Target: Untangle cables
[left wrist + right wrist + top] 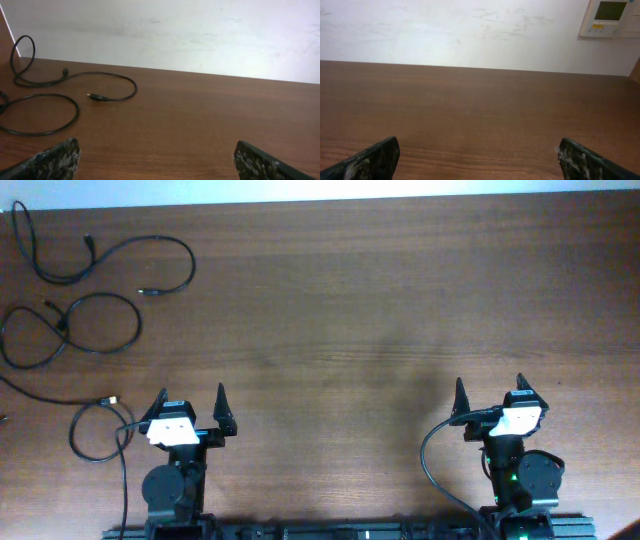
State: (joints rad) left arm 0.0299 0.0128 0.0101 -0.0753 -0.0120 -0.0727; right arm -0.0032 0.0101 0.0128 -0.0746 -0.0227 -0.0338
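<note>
Black cables [138,323] ahead-left of left hand [190,392], well apart, untouched.

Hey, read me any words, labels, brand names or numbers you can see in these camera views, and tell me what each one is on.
No text can be read.
Wall panel, right wrist view: it has a greenish screen and a small yellow strip, both too blurred to read.
The cables and the table show no lettering.

overhead straight down, wrist views low facing wall [470,30], left shares cables [96,97]
</note>
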